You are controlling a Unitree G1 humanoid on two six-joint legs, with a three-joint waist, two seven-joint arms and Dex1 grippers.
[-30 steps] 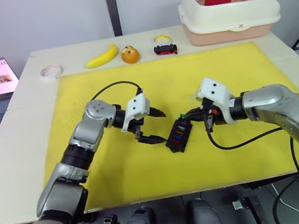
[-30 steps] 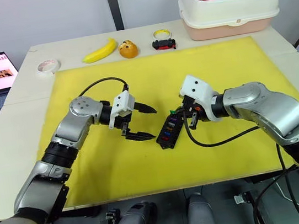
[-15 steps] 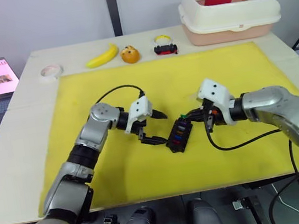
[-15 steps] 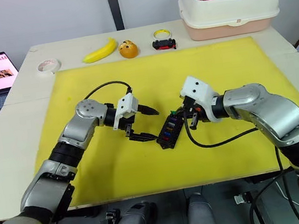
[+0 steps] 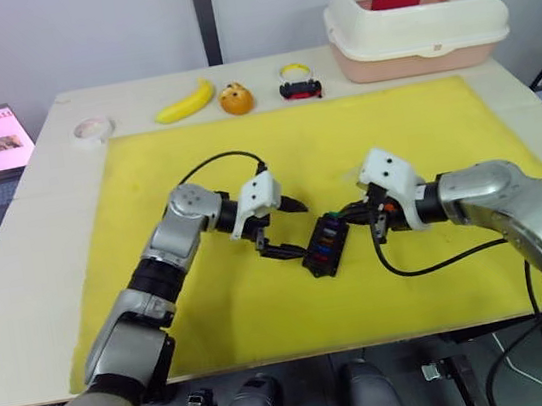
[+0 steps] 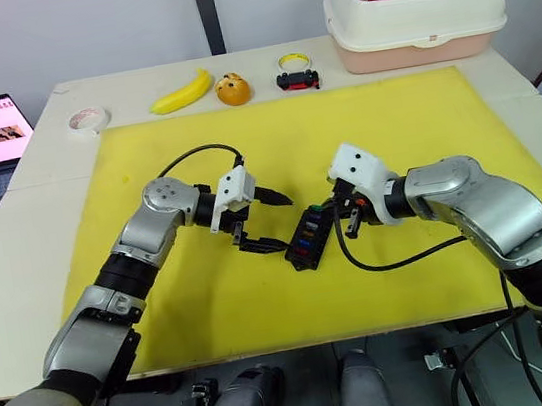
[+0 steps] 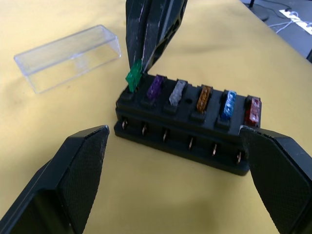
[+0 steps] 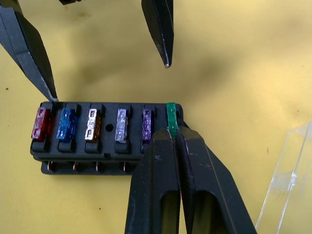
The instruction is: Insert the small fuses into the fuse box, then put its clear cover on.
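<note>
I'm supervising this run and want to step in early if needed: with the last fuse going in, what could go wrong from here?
1. The green fuse, pinched in the right hand, stands tilted and higher than the five seated fuses; pressing may jam or bend it.
2. The fuse box lies loose on the yellow mat; the open left hand straddles it without gripping, so it may slide.
3. The clear cover lies just behind the box and could get knocked.
</note>
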